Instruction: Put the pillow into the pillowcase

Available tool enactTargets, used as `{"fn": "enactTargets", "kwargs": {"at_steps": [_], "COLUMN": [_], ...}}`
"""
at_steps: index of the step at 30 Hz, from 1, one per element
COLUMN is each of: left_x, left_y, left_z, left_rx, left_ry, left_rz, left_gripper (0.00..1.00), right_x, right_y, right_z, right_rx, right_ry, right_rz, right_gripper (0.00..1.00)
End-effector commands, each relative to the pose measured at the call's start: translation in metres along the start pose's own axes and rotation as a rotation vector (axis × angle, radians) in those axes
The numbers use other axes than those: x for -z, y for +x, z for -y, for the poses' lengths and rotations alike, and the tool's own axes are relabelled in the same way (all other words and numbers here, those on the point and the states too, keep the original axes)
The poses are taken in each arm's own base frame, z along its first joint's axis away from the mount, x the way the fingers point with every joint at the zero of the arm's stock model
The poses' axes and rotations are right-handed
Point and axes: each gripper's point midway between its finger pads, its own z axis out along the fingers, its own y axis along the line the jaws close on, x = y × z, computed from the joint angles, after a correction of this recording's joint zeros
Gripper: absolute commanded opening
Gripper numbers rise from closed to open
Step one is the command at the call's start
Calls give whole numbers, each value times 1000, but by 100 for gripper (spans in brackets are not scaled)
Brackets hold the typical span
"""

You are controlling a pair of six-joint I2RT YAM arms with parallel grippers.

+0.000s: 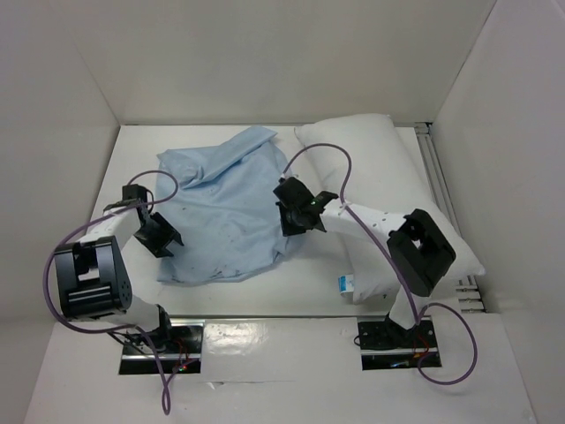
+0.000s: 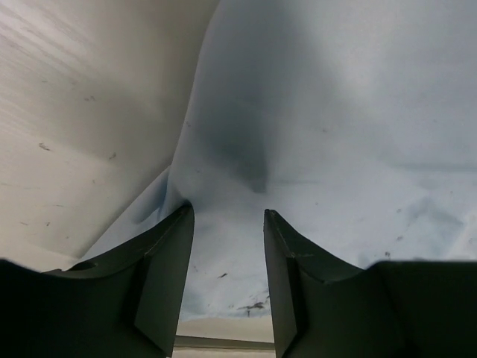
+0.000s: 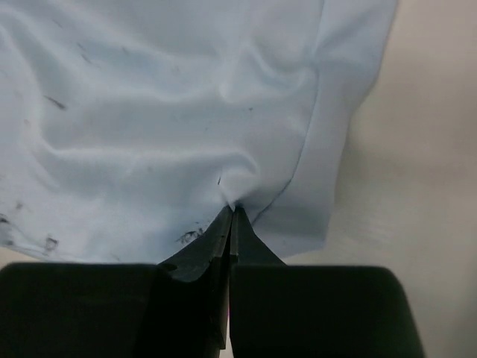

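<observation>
The light blue pillowcase (image 1: 221,208) lies wrinkled across the middle of the table. To its right lies the white pillow (image 1: 371,168), running from the far side toward the near right, with a blue-and-white tag (image 1: 344,283) at its near corner. My right gripper (image 1: 289,221) is shut on a pinch of the pillowcase (image 3: 186,112) near its right edge, fabric puckering at the fingertips (image 3: 232,209). My left gripper (image 1: 163,231) sits at the pillowcase's left edge, open, with blue fabric (image 2: 313,127) showing between and beyond its fingers (image 2: 176,246).
White walls enclose the table on the left, far and right sides. A metal rail (image 1: 439,177) runs along the right edge behind the pillow. The right arm's body (image 1: 419,252) hangs over the pillow's near end. Purple cables (image 1: 327,150) loop above both arms.
</observation>
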Motion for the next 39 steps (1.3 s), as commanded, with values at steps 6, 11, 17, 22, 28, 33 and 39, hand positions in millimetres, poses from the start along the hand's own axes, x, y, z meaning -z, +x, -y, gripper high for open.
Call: {"fn": "enactTargets", "kwargs": {"at_steps": [6, 11, 17, 22, 28, 33, 39], "left_x": [44, 62, 68, 70, 52, 25, -9], "left_y": [-12, -1, 35, 77, 140, 169, 174], "left_z": [55, 90, 133, 170, 208, 223, 216], "left_rx": [-224, -400, -626, -820, -1037, -1169, -1242], "left_ry": [143, 160, 172, 225, 285, 270, 133], "left_rz": [100, 140, 113, 85, 23, -16, -4], "left_gripper": [55, 56, 57, 58, 42, 50, 55], "right_x": [27, 6, 45, 108, 175, 190, 196], "right_y": [-152, -190, -222, -224, -201, -158, -130], "right_z": [30, 63, 71, 70, 109, 144, 174], "right_rx": [21, 5, -46, -64, -155, -204, -259], "right_ry": [82, 147, 90, 53, 64, 131, 186], "right_rz": [302, 309, 386, 476, 562, 519, 480], "right_gripper": [0, 0, 17, 34, 38, 58, 61]}}
